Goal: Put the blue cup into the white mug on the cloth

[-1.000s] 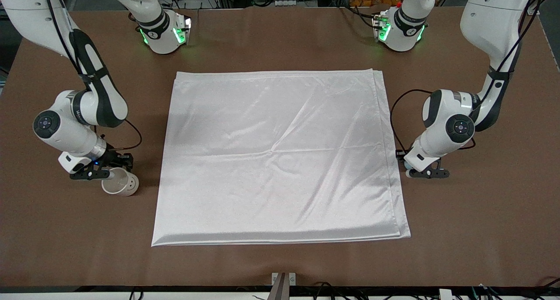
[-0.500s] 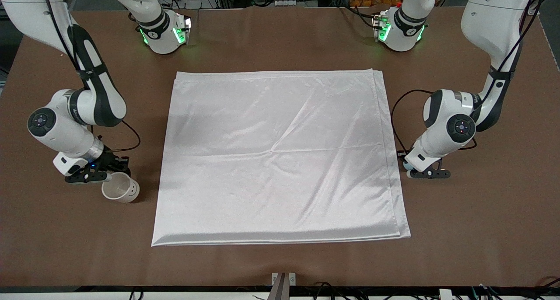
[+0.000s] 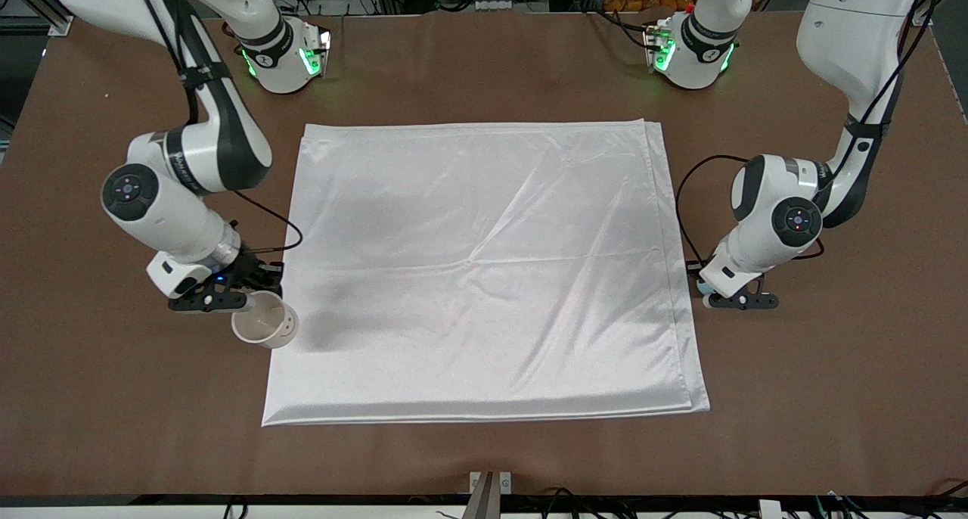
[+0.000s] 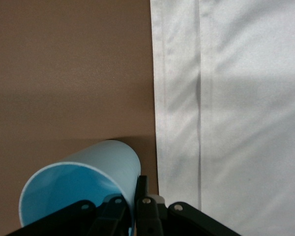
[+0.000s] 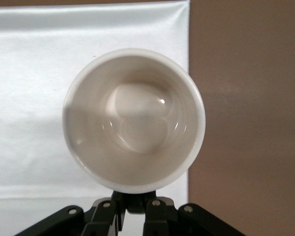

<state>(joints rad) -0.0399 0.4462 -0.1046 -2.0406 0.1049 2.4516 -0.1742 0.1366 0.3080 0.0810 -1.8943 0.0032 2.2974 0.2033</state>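
The white mug (image 3: 265,328) hangs from my right gripper (image 3: 227,296), which is shut on its handle side, over the edge of the cloth (image 3: 484,269) at the right arm's end. In the right wrist view the mug (image 5: 133,120) shows its empty inside, with my right gripper (image 5: 132,206) just by its rim and the cloth (image 5: 29,98) under it. My left gripper (image 3: 730,299) is low beside the cloth's edge at the left arm's end. In the left wrist view my left gripper (image 4: 136,196) is shut on the wall of the blue cup (image 4: 81,182), next to the cloth (image 4: 226,98).
The brown table (image 3: 484,65) spreads round the cloth on all sides. The two arm bases (image 3: 283,54) with green lights stand along the table's edge farthest from the front camera. A small metal bracket (image 3: 490,483) sits at the nearest edge.
My right arm has carried the white mug from over the bare table to over the cloth's edge. My left arm has barely moved.
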